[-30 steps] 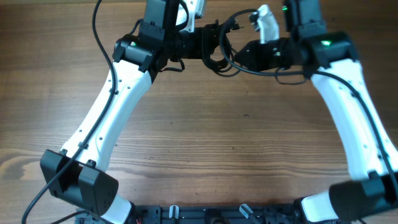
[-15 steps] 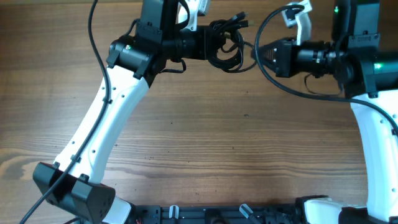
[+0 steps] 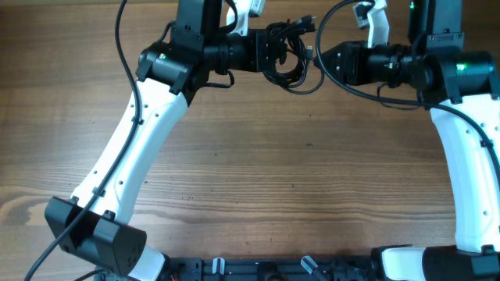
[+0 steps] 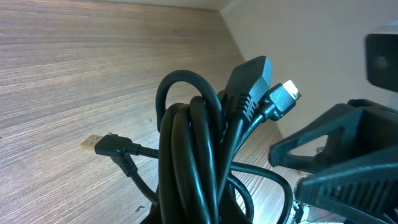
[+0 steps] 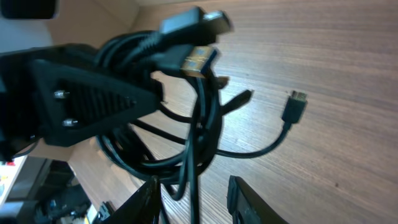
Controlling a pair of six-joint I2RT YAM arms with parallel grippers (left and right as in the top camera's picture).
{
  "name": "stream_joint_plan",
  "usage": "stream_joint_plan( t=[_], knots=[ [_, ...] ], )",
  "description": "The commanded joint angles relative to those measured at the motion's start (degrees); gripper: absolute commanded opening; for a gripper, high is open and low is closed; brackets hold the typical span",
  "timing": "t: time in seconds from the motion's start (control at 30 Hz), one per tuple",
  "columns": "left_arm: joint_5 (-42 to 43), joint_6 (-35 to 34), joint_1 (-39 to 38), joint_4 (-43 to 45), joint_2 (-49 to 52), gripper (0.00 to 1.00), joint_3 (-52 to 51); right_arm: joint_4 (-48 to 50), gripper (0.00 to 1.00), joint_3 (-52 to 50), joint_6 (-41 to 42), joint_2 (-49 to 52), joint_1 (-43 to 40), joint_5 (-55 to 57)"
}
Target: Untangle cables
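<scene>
The cables [image 3: 285, 48] are a knotted bundle of thin black cords with plug ends, held up above the wooden table at the far middle. My left gripper [image 3: 266, 55] is shut on the bundle; the left wrist view shows the coils [image 4: 199, 162] rising from my jaws, plugs [image 4: 261, 87] at the top. My right gripper [image 3: 322, 62] is open right beside the bundle; in the right wrist view its fingers [image 5: 245, 199] stand apart with loose strands [image 5: 199, 155] hanging between them. A small plug end [image 5: 295, 107] dangles to the right.
The wooden table [image 3: 297, 172] lies below both arms. The arm bases [image 3: 101, 242] stand at the near corners. Thicker black robot cables [image 3: 125, 47] run along each arm. A black frame [image 3: 266, 269] lines the near edge.
My right gripper has swung out to the right, then moved back left toward the bundle. My left gripper has shifted slightly right and up with the bundle still held.
</scene>
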Motion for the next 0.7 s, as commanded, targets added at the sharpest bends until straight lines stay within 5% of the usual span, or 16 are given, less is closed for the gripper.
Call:
stream_joint_plan(
  t=[0.0,0.07,0.33,0.67],
  knots=[
    [-5.0,-2.8,0.3,-1.1,0.0,0.04,-0.1,1.3,0.36,1.1,-2.2,0.2,1.3,-1.3],
    [-5.8,-2.7,0.3,-1.9,0.0,0.04,-0.1,2.6,0.36,1.1,0.9,0.2,3.5,9.2],
    [-5.9,-4.0,0.3,-1.9,0.0,0.04,-0.1,1.6,0.28,1.1,7.5,4.9,10.6,18.6],
    [-3.3,-4.0,0.3,-2.0,0.0,0.04,-0.1,6.8,0.29,1.1,1.4,10.1,10.6,4.2]
  ],
)
